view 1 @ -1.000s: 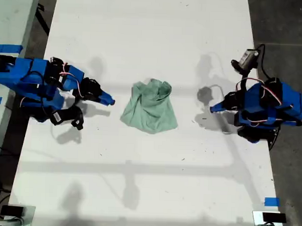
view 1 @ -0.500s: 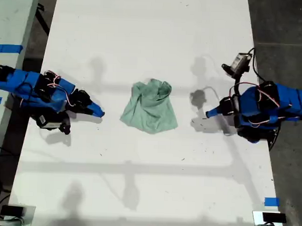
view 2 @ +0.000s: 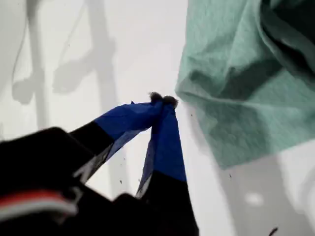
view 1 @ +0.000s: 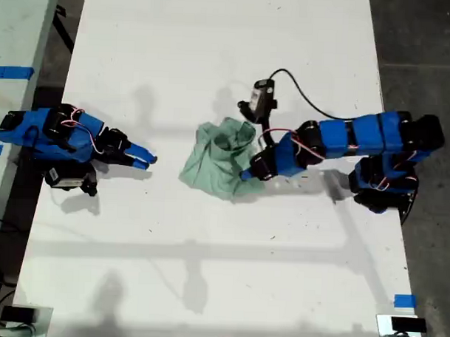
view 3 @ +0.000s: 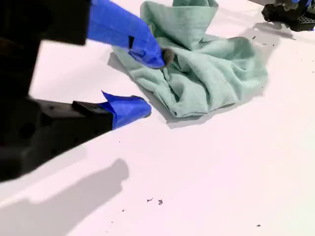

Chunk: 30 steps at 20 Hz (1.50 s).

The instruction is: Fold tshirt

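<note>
The pale mint-green tshirt lies crumpled in a heap at the middle of the white table. My first gripper, on the arm reaching in from the exterior view's right, is shut. Its tips sit right beside the tshirt, at the cloth's edge, with no cloth between them. My second gripper, on the arm at the exterior view's left, is open and stops a short way from the heap. Between its fingers I see the tshirt and, beyond it, part of the first arm.
The first arm's camera stands on a cabled stalk just above the heap in the exterior view. Dark floor borders the table on the exterior view's right, and a pale bench on its left. A blue tape mark sits near the table's lower right corner in the exterior view.
The first arm has stretched out fast toward the exterior view's left, bringing its shut gripper to the tshirt's edge. The second arm pulled back slightly, then held, and its gripper opened.
</note>
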Each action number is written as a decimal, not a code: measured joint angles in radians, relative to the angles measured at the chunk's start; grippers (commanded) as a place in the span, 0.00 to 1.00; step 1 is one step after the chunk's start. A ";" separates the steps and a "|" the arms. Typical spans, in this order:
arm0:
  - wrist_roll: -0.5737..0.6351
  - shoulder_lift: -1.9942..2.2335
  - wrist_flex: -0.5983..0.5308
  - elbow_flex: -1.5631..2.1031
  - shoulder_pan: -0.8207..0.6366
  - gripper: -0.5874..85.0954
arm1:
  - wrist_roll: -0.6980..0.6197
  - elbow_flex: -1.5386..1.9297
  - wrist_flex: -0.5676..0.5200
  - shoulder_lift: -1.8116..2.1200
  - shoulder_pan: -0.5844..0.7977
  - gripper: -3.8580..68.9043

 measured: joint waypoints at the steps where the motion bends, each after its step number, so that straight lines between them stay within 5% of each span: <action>1: 0.023 0.000 0.008 0.000 -0.005 0.08 | -0.017 -0.104 0.014 -0.103 -0.002 0.03; 10: 0.110 0.000 0.028 0.000 -0.025 0.03 | -0.140 -0.282 0.080 -0.311 0.100 0.03; 21: 0.110 0.000 0.028 0.000 -0.037 0.01 | -0.456 -0.463 0.117 -0.499 0.747 0.03; 26: 0.110 0.000 0.028 0.000 -0.037 0.13 | -0.434 -0.126 0.227 -0.043 0.724 0.03; 30: 0.110 0.000 0.028 0.000 -0.037 0.15 | -0.255 0.293 0.270 0.529 0.586 0.03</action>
